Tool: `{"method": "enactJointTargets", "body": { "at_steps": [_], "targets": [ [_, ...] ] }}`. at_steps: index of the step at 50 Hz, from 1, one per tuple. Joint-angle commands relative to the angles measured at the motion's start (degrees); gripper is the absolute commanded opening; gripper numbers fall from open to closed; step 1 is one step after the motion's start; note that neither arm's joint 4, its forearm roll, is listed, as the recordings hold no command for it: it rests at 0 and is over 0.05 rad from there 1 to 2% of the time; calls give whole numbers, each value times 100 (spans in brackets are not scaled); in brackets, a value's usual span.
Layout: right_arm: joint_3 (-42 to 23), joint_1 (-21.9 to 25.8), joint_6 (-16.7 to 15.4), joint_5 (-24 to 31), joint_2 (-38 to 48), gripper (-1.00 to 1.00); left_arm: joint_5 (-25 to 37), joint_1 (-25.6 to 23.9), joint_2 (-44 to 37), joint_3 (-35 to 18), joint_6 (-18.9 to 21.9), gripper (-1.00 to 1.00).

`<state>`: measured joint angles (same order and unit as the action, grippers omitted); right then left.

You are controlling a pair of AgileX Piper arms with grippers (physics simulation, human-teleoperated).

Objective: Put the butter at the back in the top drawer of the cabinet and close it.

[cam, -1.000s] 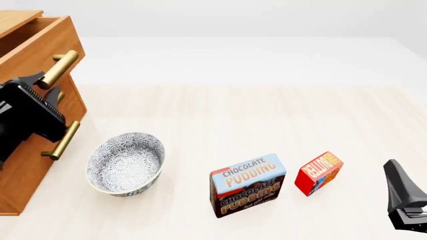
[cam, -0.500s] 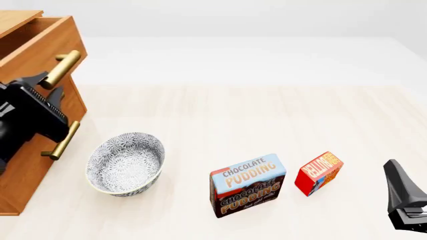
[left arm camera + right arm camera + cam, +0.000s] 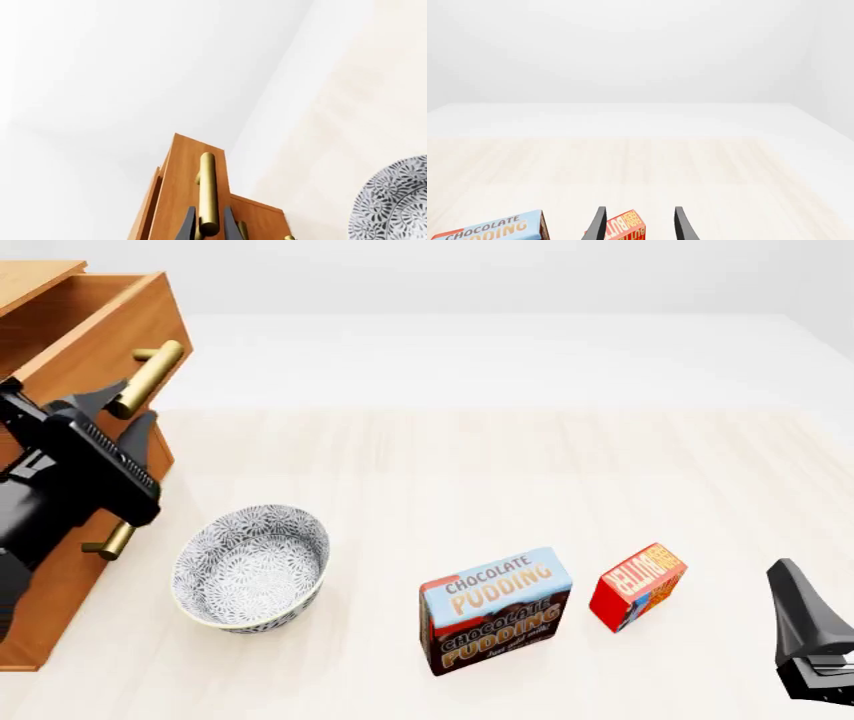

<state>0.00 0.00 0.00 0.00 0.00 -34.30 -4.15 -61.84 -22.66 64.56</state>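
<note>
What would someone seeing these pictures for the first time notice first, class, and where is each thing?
At the far left, the left claw is clamped on the brass handle of the top drawer, which stands pulled out of the wooden cabinet. Near the front edge sit a patterned bowl, a Chocolate Pudding box and, to its right, the small red butter. The right claw waits open at the lower right, empty.

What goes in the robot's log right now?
left gripper: shut on top drawer handle | drawer: partly open | butter: on table | right gripper: open
</note>
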Motion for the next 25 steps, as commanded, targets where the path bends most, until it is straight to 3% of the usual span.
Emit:
{"method": "enactJointTargets", "body": {
  "at_steps": [1, 25],
  "targets": [
    [0, 0, 0, 0, 0, 100, 403, -510, -706, 129, -71, -100],
    [0, 0, 0, 0, 0, 100, 334, -576, -781, 198, -77, -100]
  ]
}}
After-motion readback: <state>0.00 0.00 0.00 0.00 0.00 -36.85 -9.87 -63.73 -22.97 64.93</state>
